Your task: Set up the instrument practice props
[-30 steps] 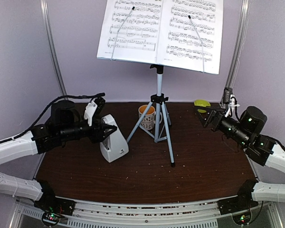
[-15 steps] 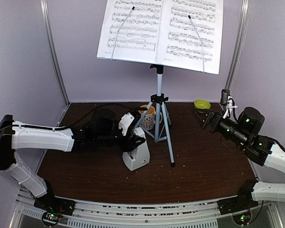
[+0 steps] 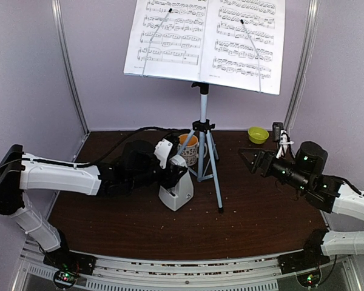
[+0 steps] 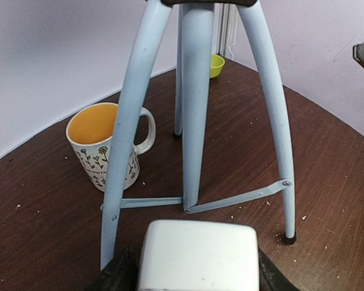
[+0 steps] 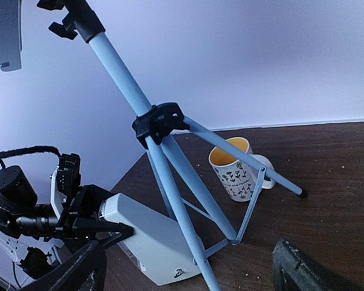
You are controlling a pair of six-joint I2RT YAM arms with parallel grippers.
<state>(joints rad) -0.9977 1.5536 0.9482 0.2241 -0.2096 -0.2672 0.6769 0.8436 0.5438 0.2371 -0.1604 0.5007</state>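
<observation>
The music stand's grey tripod (image 3: 202,130) stands mid-table, with two sheet-music pages (image 3: 170,37) (image 3: 246,41) resting on its desk, which they hide. My left gripper (image 3: 172,174) is shut on the top of the white metronome (image 3: 176,195), just left of the tripod's front leg. In the left wrist view the metronome top (image 4: 197,251) fills the space between my black fingers (image 4: 116,274), facing the tripod legs (image 4: 193,109). My right gripper (image 3: 249,159) hovers open, right of the tripod, pointing at it. Its view shows the metronome (image 5: 148,242) behind a tripod leg (image 5: 170,182).
A patterned mug (image 3: 188,149) with an orange inside sits just behind the tripod's left leg, also seen as the mug (image 4: 103,148) ahead of the metronome. A small green bowl (image 3: 258,134) lies at the back right. Grey walls close in the table's back and sides.
My left arm has carried the metronome rightwards, from the left of the table to beside the tripod. My right gripper has moved a little left towards the tripod.
</observation>
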